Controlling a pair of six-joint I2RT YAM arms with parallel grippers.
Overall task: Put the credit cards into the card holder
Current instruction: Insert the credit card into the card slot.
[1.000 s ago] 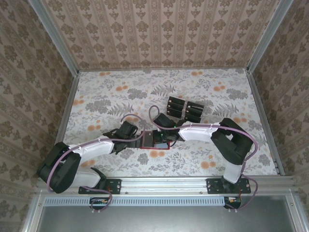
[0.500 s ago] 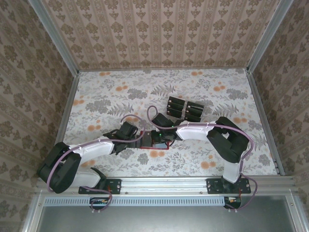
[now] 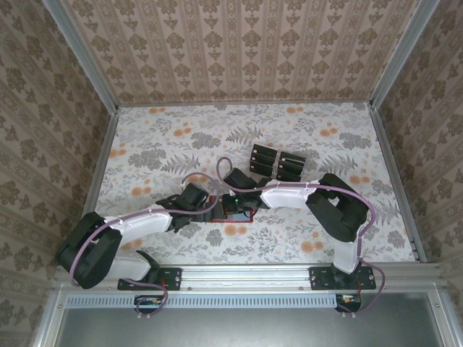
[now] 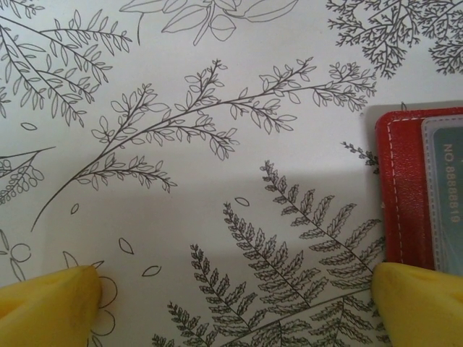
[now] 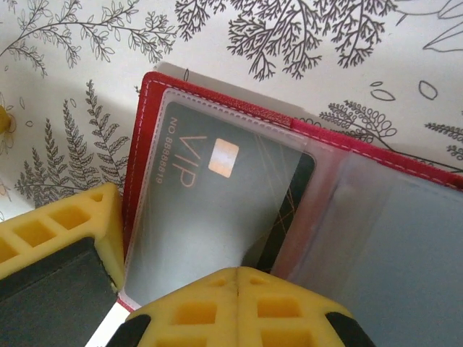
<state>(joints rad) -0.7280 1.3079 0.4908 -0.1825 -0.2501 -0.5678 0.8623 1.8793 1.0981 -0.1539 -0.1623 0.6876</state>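
Note:
The card holder (image 3: 230, 221) lies open on the table, red with clear inner pockets (image 5: 145, 130) (image 4: 404, 188). One dark credit card (image 5: 210, 210) marked VIP sits in its left pocket (image 4: 443, 188), with a dark strip of its right end uncovered. My right gripper (image 5: 237, 273) (image 3: 230, 204) is shut, empty, its joined tips resting at the card's near edge. My left gripper (image 4: 235, 303) (image 3: 210, 208) is open over bare table at the holder's left edge, and one of its fingers (image 5: 79, 231) stands beside the red rim. More black credit cards (image 3: 263, 160) lie behind, in two groups.
The second group of cards (image 3: 291, 166) is just right of the first, close behind the right forearm. Metal rails (image 3: 101, 173) and patterned walls bound the floral table (image 3: 159, 144), with free room at the left and far side.
The right arm has shifted a little to the left over the holder, its elbow swinging in. The left arm has barely moved. Both jaws stay as they were.

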